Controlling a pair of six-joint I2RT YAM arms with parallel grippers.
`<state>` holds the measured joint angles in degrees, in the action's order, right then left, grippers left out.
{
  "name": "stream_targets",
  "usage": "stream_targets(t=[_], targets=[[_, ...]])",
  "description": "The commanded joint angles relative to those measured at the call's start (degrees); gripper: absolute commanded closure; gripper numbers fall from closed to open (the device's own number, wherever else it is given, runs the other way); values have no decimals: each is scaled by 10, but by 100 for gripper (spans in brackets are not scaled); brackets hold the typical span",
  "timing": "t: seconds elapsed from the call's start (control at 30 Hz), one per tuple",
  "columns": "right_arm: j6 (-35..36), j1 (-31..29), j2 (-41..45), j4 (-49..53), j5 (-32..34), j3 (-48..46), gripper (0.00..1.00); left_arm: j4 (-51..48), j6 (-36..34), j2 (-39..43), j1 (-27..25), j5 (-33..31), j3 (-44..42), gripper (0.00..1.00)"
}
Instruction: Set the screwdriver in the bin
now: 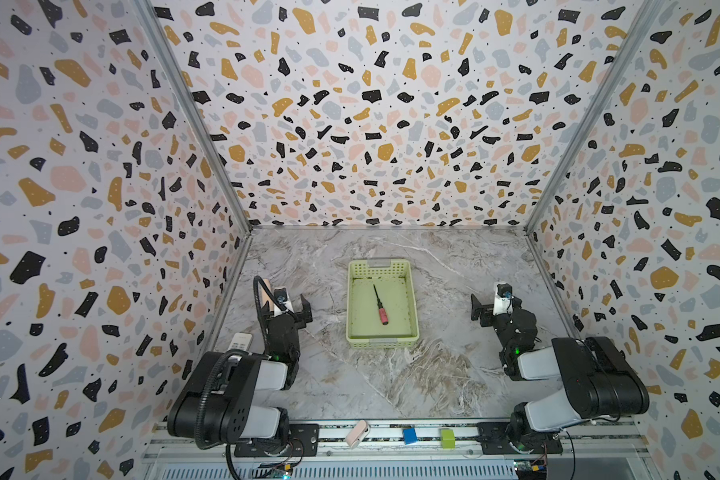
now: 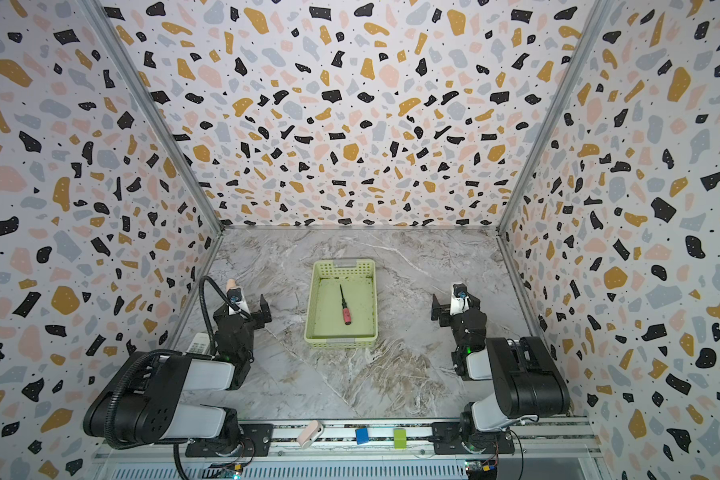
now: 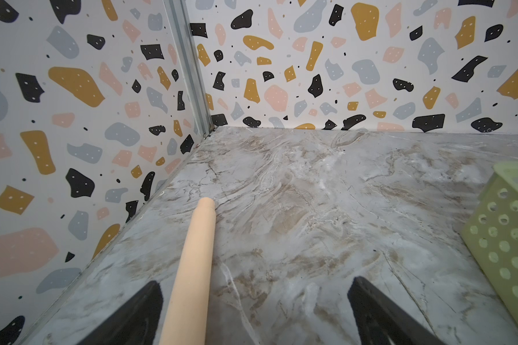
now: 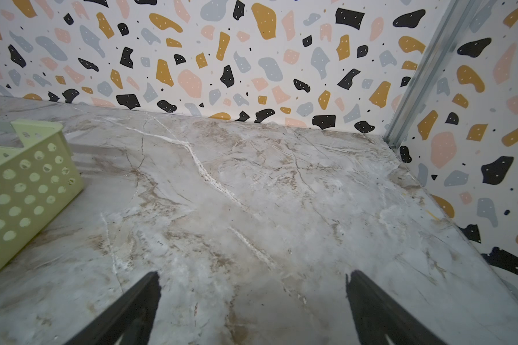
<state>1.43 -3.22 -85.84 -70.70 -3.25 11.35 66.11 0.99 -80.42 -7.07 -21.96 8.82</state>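
The screwdriver (image 1: pixel 380 306) (image 2: pixel 344 308), black shaft and red-pink handle, lies flat on the floor of the bin (image 1: pixel 411 299) (image 2: pixel 374 299) in both top views, handle toward the front. The pale yellow-green bin stands mid-table between the arms. My left gripper (image 1: pixel 305 309) (image 2: pixel 263 311) hangs left of the bin, open and empty, apart from it. My right gripper (image 1: pixel 478 309) (image 2: pixel 436 309) hangs right of it, also open and empty. In the wrist views both grippers (image 3: pixel 256 288) (image 4: pixel 251 280) show bare marble between spread jaws, with a bin corner (image 3: pixel 506 239) (image 4: pixel 21 185) at the frame edge.
A peach rod (image 3: pixel 195 263) (image 1: pixel 268 286) runs beside the left gripper's finger, not gripped. A white remote-like object (image 1: pixel 242 343) lies by the left wall under the left arm. On the front rail sit a pink-white item (image 1: pixel 357 433), a blue cube (image 1: pixel 409 435) and a green cube (image 1: pixel 447 438). Patterned walls enclose three sides.
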Motion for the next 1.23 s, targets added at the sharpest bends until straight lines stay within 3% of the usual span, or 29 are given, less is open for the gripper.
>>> stream_targets(t=[0.0, 0.27, 0.43, 0.67, 1.2], targets=[[5, 2, 5, -2, -4, 9, 1, 28, 4, 5, 4, -6, 5, 0], [6, 2, 11, -18, -9, -3, 1, 29, 3, 5, 4, -5, 5, 0], [5, 2, 31, -106, -8, -58, 1, 26, 0, 20, 4, 4, -1, 0], [4, 2, 4, -3, -4, 7, 1, 24, 2, 4, 4, -1, 8, 1], [3, 3, 3, 0, -5, 10, 1, 23, 2, 4, 4, -2, 8, 0]])
